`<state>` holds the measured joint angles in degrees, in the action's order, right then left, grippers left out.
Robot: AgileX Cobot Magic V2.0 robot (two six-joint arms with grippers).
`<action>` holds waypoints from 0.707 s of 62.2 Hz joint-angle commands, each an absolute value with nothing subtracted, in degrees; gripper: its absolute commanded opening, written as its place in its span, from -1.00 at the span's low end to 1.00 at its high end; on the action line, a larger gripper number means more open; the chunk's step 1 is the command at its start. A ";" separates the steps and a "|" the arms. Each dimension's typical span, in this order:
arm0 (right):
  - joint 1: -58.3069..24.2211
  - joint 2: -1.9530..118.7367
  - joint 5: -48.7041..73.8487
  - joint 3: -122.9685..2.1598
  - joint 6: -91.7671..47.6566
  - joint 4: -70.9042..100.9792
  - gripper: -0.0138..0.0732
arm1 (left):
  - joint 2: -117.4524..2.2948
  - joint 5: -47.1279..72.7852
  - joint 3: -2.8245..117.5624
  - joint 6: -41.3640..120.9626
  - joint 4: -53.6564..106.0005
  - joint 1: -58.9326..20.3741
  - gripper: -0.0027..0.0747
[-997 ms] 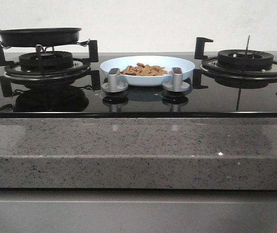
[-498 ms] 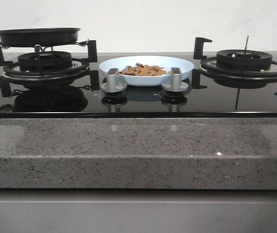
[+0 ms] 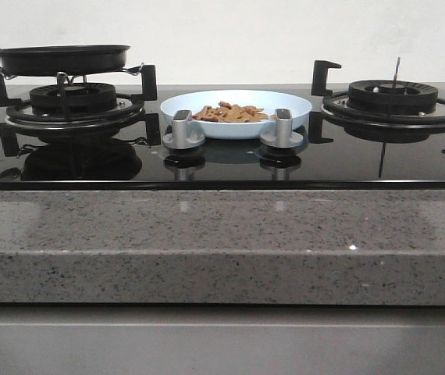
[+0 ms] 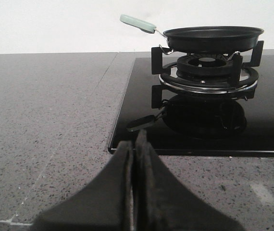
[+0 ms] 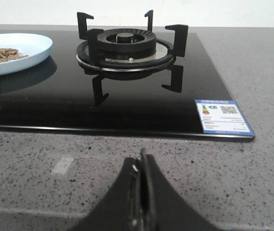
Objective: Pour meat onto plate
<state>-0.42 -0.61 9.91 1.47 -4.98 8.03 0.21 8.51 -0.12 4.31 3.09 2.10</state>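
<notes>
Grey speckled tabletop (image 3: 222,234) carries the black glass hob (image 3: 222,160); black frying pan (image 3: 61,58) sits on the burner left of the plate, empty burner (image 3: 394,98) right of it. Pale-blue plate (image 3: 285,101) sits mid-hob just behind the two knobs (image 3: 183,131), meat (image 3: 233,113) heaped in it. Left hand (image 4: 136,144) and right hand (image 5: 141,166) both pinched closed, holding nothing, over the tabletop in front of the hob.

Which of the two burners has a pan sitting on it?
The left burner: the black frying pan rests on its supports. The right burner stands bare.
</notes>
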 commanded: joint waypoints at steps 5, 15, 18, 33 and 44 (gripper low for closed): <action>-0.08 -1.59 4.68 1.24 -5.13 7.52 -0.82 | 1.13 3.72 -0.53 3.75 3.70 2.29 -0.98; -0.08 -1.59 4.68 1.24 -5.13 7.52 -0.82 | 1.13 3.72 -0.53 3.75 3.70 2.29 -0.98; -0.19 -1.59 4.74 1.24 -5.13 7.52 -0.82 | 1.13 3.72 -0.53 3.75 3.70 2.29 -0.98; -2.38 -1.53 4.82 1.24 -5.13 7.52 -0.82 | 1.13 3.72 -0.53 3.75 3.70 2.29 -0.98; -2.37 -1.53 4.77 1.24 -5.13 7.52 -0.82 | 1.13 3.72 -0.53 3.75 3.70 2.29 -0.98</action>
<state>-2.32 -0.61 9.69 1.47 -4.98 8.03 0.21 8.51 -0.12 4.31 3.09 2.10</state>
